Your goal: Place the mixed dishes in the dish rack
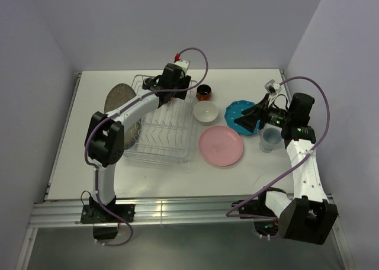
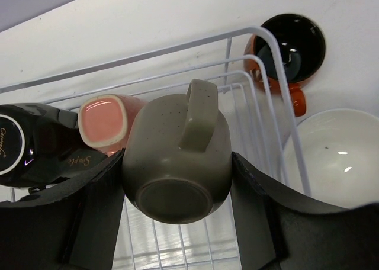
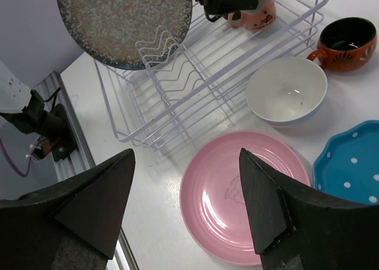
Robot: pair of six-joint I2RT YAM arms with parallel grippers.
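The wire dish rack (image 1: 159,138) holds the upright grey speckled plate (image 1: 120,98) at its left. My left gripper (image 1: 170,87) hangs over the rack's far right corner, shut on an upside-down grey-beige mug (image 2: 176,169). A pink mug (image 2: 106,121) and a black mug (image 2: 29,145) sit upside down in the rack (image 2: 249,74) beside it. On the table lie the dark-red mug (image 1: 204,92), white bowl (image 1: 205,112), teal dotted plate (image 1: 238,110), pink plate (image 1: 221,145) and pale blue mug (image 1: 270,139). My right gripper (image 1: 244,121) is open and empty above the teal dotted plate.
The right wrist view shows the rack's near rows of prongs (image 3: 166,51), the white bowl (image 3: 286,91) and the dark-red mug (image 3: 348,42) just right of the rack. An aluminium rail (image 1: 177,209) runs along the table's near edge. Walls close in at the back and sides.
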